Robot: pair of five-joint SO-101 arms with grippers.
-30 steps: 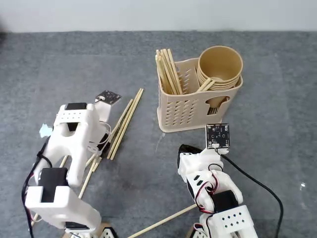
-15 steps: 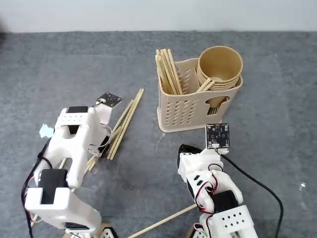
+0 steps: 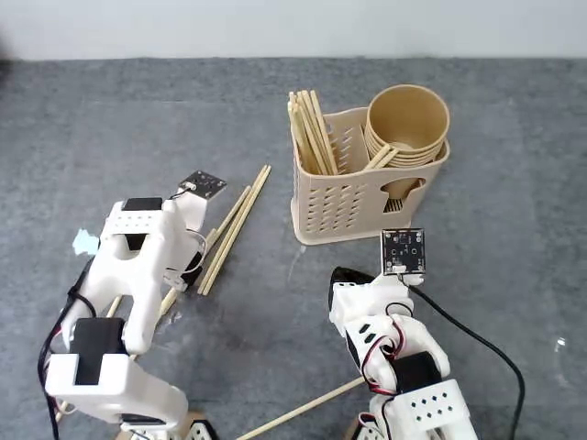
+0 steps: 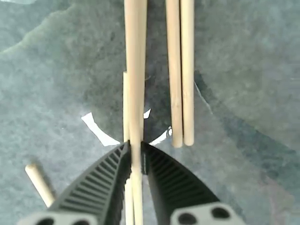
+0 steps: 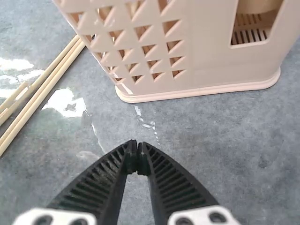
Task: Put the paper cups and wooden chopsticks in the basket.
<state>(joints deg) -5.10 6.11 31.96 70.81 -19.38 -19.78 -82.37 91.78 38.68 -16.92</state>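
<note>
Count, high view.
- Basket (image 3: 341, 206): 1, w/ 2 compartments.
- Paper cups (image 3: 408, 115): 1 nested stack in one compartment. Approx. 5 rims showed; exact no. could not be resolved.
- Upright chopsticks (image 3: 308, 133): approx. 6 in the other compartment, plus 2 chopstick ends (image 3: 380, 158) against the cup stack.
- Loose chopsticks (image 3: 231, 225) on the mat (image 3: 138, 110): 4 in a bundle nr the left arm (image 3: 138, 261), and at least 1 more partly under it.
- Single chopstick (image 3: 303, 409): 1, by the right arm (image 3: 394, 344).
- Arms: 2. Mat: 1.
</note>
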